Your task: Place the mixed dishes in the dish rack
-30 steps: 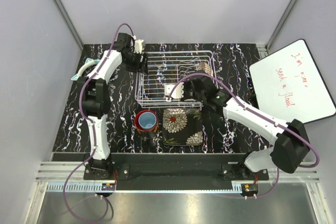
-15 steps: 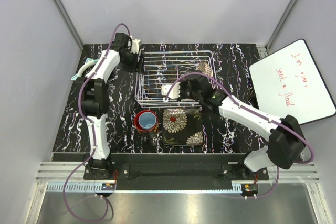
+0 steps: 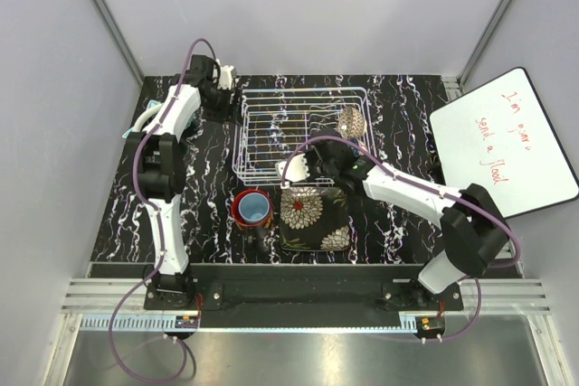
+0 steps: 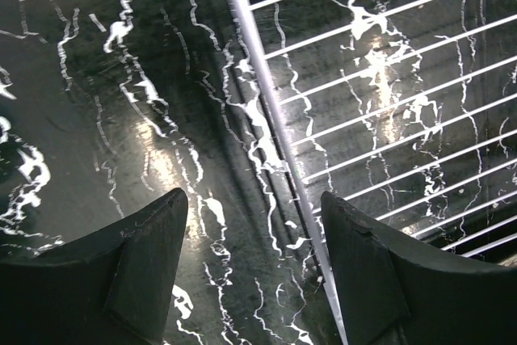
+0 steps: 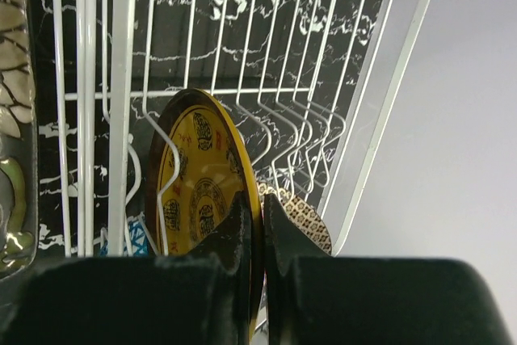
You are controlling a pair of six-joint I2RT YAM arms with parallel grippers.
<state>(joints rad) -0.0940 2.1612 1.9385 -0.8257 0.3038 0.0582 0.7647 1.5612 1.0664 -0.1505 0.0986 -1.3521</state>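
Dishes were seen from above on a black marbled worktop (image 3: 398, 106). A white wire dish rack (image 3: 303, 90) sat at the far middle, with a gold lattice-patterned bowl (image 3: 352, 120) inside its right end. In front of the rack, a light blue cup (image 3: 254, 208) sat inside a dark mug with red inside (image 3: 237, 208). Just beside them was a black square plate with white flowers (image 3: 315, 219). The left gripper (image 3: 224, 79) was at the rack's far left corner. The right gripper (image 3: 291, 169) reached over the rack's front edge. A whiteboard (image 3: 502, 137) with red writing was at the right.

From the left wrist, the jaws stood apart with nothing between them, above the worktop just beside the rack's rim.

From the right wrist, the jaws were pinched tight on the rim of a mustard-yellow plate (image 5: 194, 175). The plate stood on its edge among the rack's upright prongs. The bowl showed just behind it.
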